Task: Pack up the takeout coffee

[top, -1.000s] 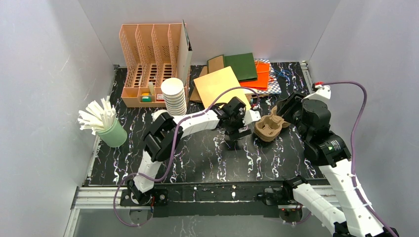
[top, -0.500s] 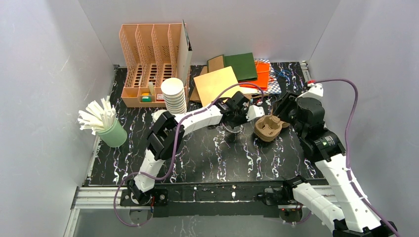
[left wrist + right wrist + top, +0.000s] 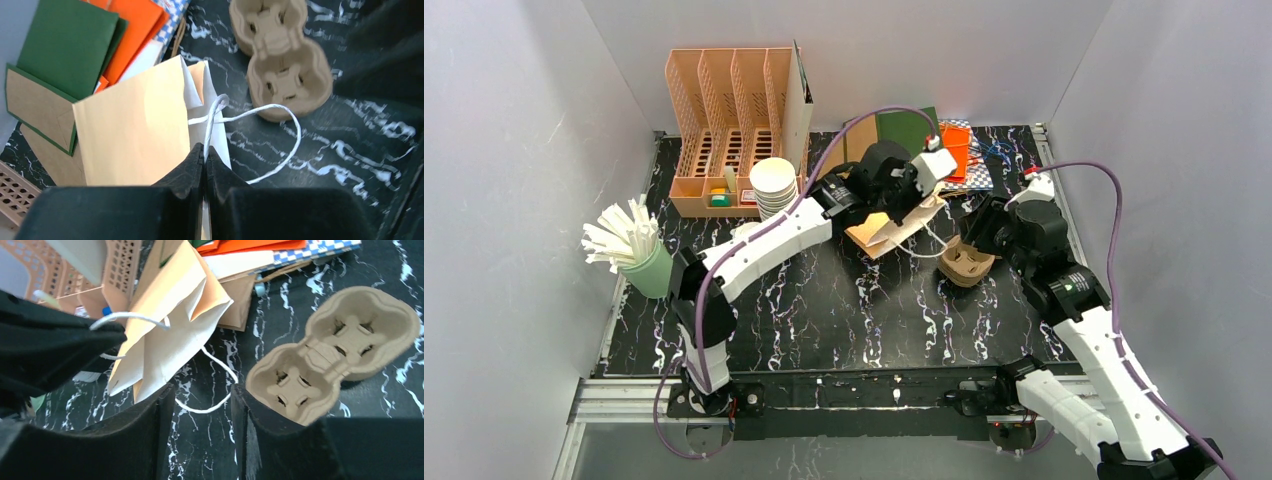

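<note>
The takeout coffee is out of view. A tan paper bag (image 3: 879,232) hangs tilted over the back middle of the table. My left gripper (image 3: 205,149) is shut on one of its white string handles (image 3: 214,112). The bag's other handle loop (image 3: 205,407) hangs in the air. A brown pulp cup carrier (image 3: 967,265) with two wells lies just right of the bag. My right gripper (image 3: 202,390) is open beside the carrier (image 3: 335,350), by the hanging loop, with nothing held between its fingers.
A peach file organizer (image 3: 729,110) stands at the back left with a stack of lidless cups (image 3: 776,190) in front of it. A green cup of white sticks (image 3: 649,268) is at the left. Green and orange folders (image 3: 929,140) lie at the back.
My left gripper closed on the bag's handle and rose toward the back, lifting the flat bag into a tilt. My right arm shifted slightly left toward the carrier.
</note>
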Robot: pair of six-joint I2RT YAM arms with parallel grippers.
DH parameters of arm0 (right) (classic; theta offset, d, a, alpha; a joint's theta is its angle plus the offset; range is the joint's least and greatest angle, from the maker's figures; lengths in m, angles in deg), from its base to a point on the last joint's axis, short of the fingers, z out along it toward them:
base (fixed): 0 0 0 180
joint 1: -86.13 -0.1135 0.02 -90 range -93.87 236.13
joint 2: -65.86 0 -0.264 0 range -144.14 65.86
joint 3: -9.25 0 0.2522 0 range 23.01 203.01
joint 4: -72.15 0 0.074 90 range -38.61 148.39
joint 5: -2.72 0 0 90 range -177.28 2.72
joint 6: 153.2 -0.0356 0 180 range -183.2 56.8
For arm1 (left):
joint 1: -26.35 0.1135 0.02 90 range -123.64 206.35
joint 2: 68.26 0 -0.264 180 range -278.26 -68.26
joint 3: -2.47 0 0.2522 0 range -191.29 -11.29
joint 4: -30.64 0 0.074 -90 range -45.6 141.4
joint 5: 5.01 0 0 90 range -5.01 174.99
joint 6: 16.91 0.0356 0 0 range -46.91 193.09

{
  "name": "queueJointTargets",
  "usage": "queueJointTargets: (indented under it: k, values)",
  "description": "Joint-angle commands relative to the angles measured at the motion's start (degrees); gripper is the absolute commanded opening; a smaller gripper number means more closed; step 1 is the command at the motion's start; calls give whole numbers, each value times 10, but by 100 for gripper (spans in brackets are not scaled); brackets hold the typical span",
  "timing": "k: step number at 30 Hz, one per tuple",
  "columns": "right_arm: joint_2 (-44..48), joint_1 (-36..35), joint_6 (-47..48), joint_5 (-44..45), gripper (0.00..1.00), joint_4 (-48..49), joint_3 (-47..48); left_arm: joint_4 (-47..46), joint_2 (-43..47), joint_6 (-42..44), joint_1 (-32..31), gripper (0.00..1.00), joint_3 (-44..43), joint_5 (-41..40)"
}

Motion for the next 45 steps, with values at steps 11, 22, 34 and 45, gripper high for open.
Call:
queueJointTargets:
  k: [11, 22, 34, 45]
  values:
    - [-32, 2, 31, -275, 1, 120, 21, -62, 75, -255, 2, 0, -38, 34]
    - [-105, 2, -10, -228, 1, 101, 30, -148, 143, -349, 3, 0, 14, 35]
    - [-142, 1, -30, -89, 1, 21, 53, -177, 260, -368, 3, 0, 92, -7]
    - [-189, -34, -5, 128, 1, -66, 110, -32, 321, -303, 3, 0, 89, -147]
